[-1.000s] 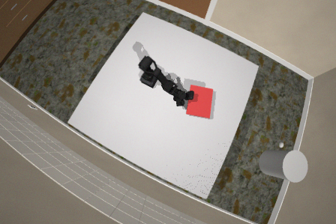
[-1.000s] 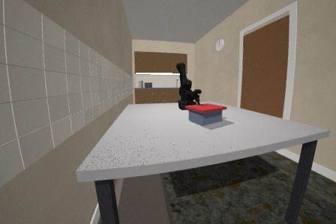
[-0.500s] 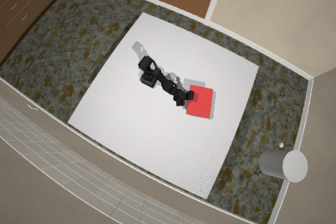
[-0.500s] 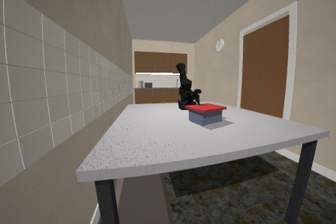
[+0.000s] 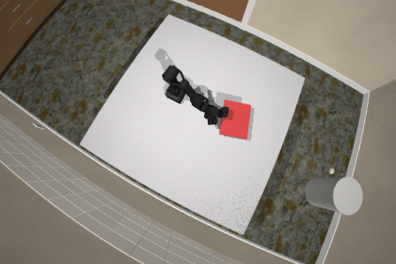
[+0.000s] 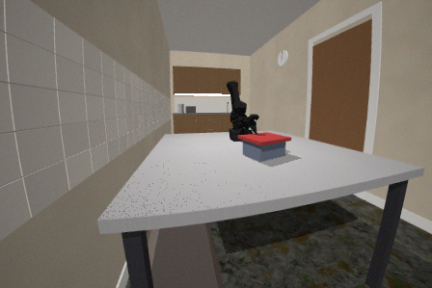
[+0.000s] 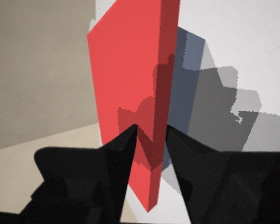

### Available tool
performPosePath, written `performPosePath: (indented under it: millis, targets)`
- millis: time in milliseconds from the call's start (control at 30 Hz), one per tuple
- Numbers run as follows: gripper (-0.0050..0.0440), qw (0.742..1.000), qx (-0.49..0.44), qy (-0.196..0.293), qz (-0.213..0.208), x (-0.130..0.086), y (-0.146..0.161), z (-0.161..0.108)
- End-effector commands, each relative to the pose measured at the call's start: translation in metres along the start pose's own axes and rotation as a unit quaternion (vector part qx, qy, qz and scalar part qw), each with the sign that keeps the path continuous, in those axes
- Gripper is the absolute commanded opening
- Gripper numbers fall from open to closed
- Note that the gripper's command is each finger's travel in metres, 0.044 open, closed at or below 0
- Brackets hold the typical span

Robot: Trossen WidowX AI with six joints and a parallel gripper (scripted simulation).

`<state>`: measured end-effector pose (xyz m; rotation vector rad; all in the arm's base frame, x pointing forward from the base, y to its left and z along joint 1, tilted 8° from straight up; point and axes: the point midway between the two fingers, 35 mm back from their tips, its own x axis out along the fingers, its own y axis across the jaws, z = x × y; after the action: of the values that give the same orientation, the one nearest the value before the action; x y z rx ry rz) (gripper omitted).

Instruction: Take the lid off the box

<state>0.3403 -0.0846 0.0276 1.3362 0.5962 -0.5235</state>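
Note:
The red snap-on lid point(image 5: 236, 120) sits on top of the grey-blue storage box point(image 6: 264, 151) on the white table, right of the arm's base. In the side view the lid point(image 6: 265, 138) lies flat on the box. My gripper point(image 5: 224, 112) reaches to the lid's near edge and is shut on it. In the wrist view the two black fingers clamp the rim of the red lid point(image 7: 136, 85), one on each face. The box point(image 7: 183, 95) shows as a blue-grey side behind the lid.
The arm's base point(image 5: 175, 86) stands near the table's middle. The white table point(image 5: 194, 122) spreads to all sides of the box. A grey cylinder point(image 5: 333, 194) stands off the table on the floor at the right.

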Motion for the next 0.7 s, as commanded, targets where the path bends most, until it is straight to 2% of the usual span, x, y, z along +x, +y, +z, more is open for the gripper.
performPosePath:
  millis: [0, 667]
  targets:
    - [-0.0050, 1.000, 0.000, -0.001, 0.001, -0.0019, 0.0022, 0.0000]
    - [-0.0050, 1.000, 0.000, -0.001, 0.001, -0.0047, 0.0052, 0.0002]
